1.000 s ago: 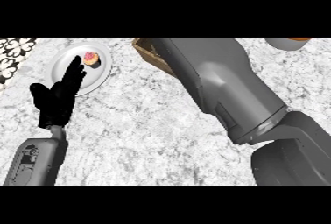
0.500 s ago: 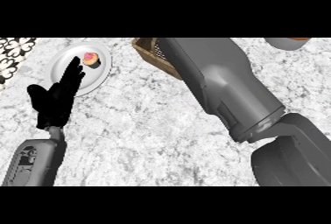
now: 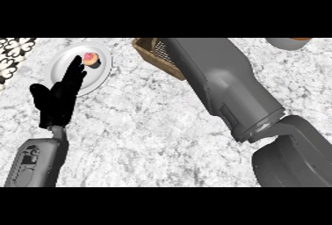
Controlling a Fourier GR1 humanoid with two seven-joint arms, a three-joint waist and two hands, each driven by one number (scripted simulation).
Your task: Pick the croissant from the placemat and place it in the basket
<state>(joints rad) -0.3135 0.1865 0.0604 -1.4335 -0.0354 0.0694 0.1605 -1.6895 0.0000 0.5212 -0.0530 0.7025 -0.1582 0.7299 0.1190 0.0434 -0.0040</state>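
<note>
A: Head view, item one?
B: Left hand (image 3: 57, 100), black, at the view's left on a grey forearm (image 3: 35, 161) that comes up from the lower edge. Fingers straight and upright, holding nothing, fingertips overlapping the middle of a plate.

A: The plate?
B: White plate (image 3: 65, 61), upper left on the counter. It carries one small cupcake (image 3: 90, 58) with pink topping, just beside the left hand's fingertips; whether they touch cannot be told.

A: Item beyond the plate?
B: Patterned placemat (image 3: 14, 52), black and white, at the far left edge; only a corner shows.

A: The croissant?
B: Not to be seen anywhere. No croissant shows on the visible corner of the placemat.

A: The basket?
B: Woven basket (image 3: 150, 53), brown, top centre. Only its left corner and part of its wall show; the rest lies under the right forearm.

A: Right arm?
B: Large grey right forearm (image 3: 224, 85), running from the lower right up over the basket. The right hand is out of view past the top edge, so its state cannot be told.

A: Remaining entries?
B: Marbled grey-white counter (image 3: 142, 132). One bowl (image 3: 288, 42), partly cut off at the upper right edge, well apart from the basket.
</note>
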